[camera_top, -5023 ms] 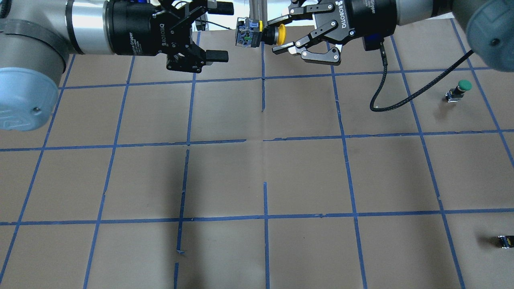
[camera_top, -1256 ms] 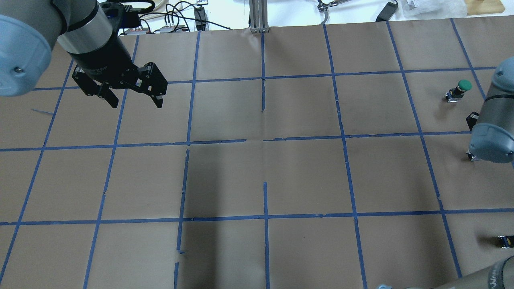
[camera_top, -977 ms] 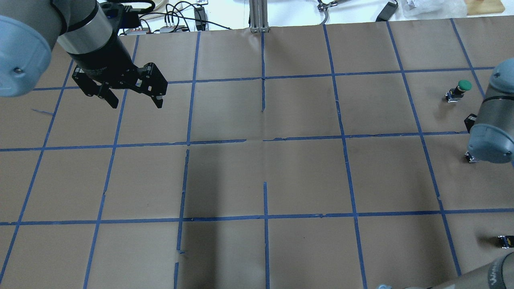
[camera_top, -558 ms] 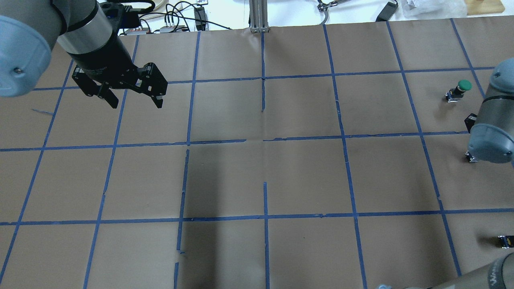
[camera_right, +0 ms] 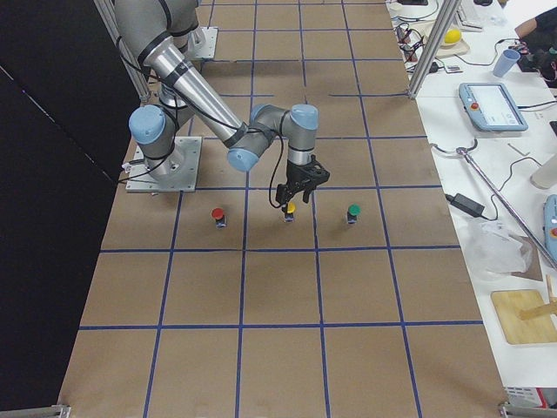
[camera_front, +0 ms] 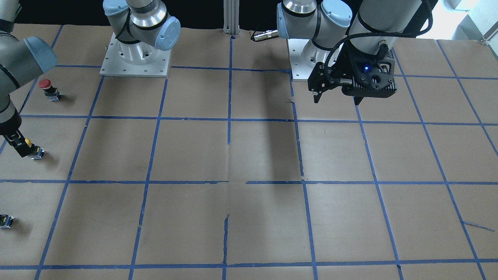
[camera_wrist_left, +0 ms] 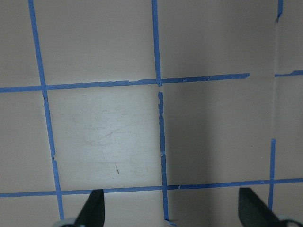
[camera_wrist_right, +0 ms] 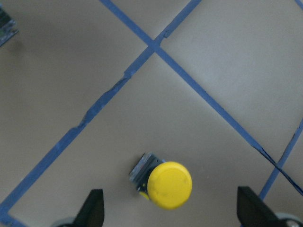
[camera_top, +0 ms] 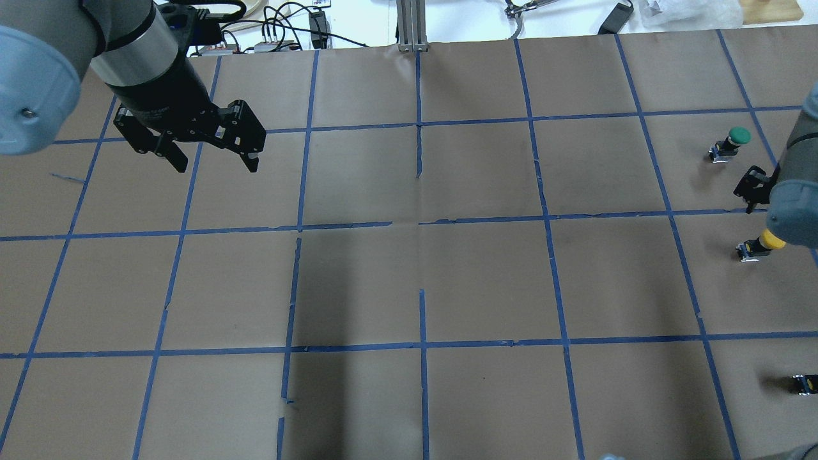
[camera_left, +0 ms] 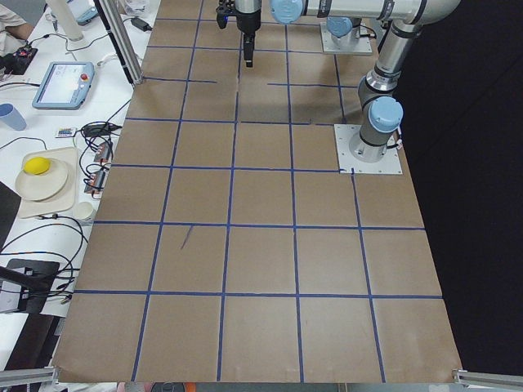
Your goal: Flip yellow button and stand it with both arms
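Observation:
The yellow button [camera_top: 764, 243] stands upright on the brown paper at the table's right edge, its yellow cap up on a black and grey body. It also shows in the right wrist view [camera_wrist_right: 169, 184] and the exterior right view [camera_right: 290, 212]. My right gripper [camera_wrist_right: 173, 215] is open and empty. It hangs just above the button without touching it, fingertips [camera_wrist_right: 93, 207] wide apart; it also shows in the exterior right view [camera_right: 296, 190]. My left gripper [camera_top: 211, 163] is open and empty, hanging over the back left of the table. It sees only paper and tape in the left wrist view [camera_wrist_left: 173, 215].
A green-capped button [camera_top: 735, 142] stands behind the yellow one, and a red-capped button [camera_front: 48, 87] stands nearer the robot. Only the red one's dark body shows at the right edge of the top view. A metal post [camera_top: 409, 25] stands at the back middle.
Five seconds ago the right gripper held the yellow button in the air beside the left gripper. Now the button stands on the table, and the right arm has lifted off and uncovered it.

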Controlling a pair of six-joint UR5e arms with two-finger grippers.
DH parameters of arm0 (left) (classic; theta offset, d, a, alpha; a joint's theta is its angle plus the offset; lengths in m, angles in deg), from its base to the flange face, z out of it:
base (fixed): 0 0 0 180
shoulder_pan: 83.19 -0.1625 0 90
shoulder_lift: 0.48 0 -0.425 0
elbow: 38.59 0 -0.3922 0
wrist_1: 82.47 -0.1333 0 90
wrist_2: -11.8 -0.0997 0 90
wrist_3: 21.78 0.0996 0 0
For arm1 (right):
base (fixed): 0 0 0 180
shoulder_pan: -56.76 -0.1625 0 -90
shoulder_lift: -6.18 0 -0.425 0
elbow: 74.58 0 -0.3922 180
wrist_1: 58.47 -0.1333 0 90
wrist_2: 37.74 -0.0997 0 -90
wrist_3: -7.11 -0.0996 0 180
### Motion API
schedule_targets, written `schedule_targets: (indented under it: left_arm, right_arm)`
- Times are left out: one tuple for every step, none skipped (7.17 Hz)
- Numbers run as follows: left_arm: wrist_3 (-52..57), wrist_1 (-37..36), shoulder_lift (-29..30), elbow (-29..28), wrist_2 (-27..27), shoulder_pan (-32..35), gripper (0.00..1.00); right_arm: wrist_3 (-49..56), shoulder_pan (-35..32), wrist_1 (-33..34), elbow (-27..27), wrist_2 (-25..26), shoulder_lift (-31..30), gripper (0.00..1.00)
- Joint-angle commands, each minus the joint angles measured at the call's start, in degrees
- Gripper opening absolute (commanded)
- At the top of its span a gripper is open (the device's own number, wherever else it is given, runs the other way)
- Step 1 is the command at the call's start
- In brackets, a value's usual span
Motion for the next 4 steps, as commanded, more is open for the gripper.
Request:
schedule_targets:
  left_arm:
    - [-0.02,0.03,-0.02,-0.24,-0.16,-0.09,1.00]
    - [0.07,0.03,-0.02,-0.24,-0.33,-0.09,1.00]
    - [0.07,0.03,-0.02,-0.24,-0.33,-0.09,1.00]
    - [0.07,0.03,-0.02,-0.33,-0.24,-0.09,1.00]
  right_arm:
    - [2.06,-0.56,-20.53,-9.45,-8.75,-3.39,1.00]
    - [1.97,-2.91,-28.65,-14.73,-12.35,-4.53,1.00]
    - [1.97,-7.46,-34.38,-19.57,-12.82,-5.94,1.00]
    - [1.97,-13.77,-39.40,-21.88,-13.87,-8.21,1.00]
